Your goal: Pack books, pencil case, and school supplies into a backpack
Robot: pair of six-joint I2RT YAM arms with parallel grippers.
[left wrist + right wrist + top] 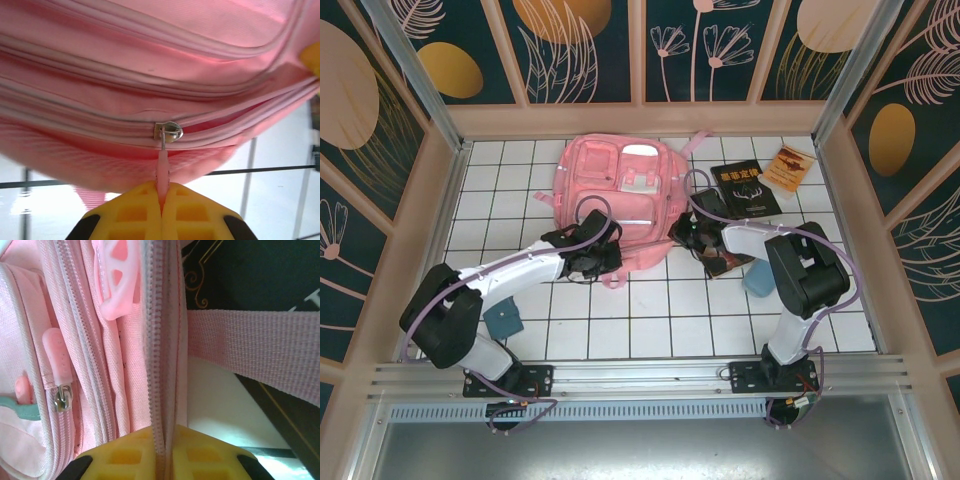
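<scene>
Standing by the desk (650, 325), an onlooker sees the pink backpack (620, 190) lying flat at the upper centre of the overhead view, front pockets up. The black book (745, 188) and the orange booklet (788, 167) lie just off its right side, toward the upper right.

The left jaws are pressed together on the soft pink zipper pull (162, 172), low in the middle of the left wrist view, with the metal slider (168, 132) right above them on a partly open zip line. The right jaws are clamped on the bag's edge at the bottom centre of the right wrist view, a run of zipper teeth (159, 365) pinched between them. A woven strap (250, 342) crosses off to the right.

The bag looks limp and light, the kind of fabric that bunches and slides rather than resists. A tug on the tab alone would probably drag the whole thing over the smooth tiles, so pinning the seam on the far side seems sensible. The tab is small and rubbery and gives a fair grip, but it is likely to slip free unless it is drawn along the line of the track. The books look stiff and flat against the tiles, so an edge or the spine is the place to take them.
</scene>
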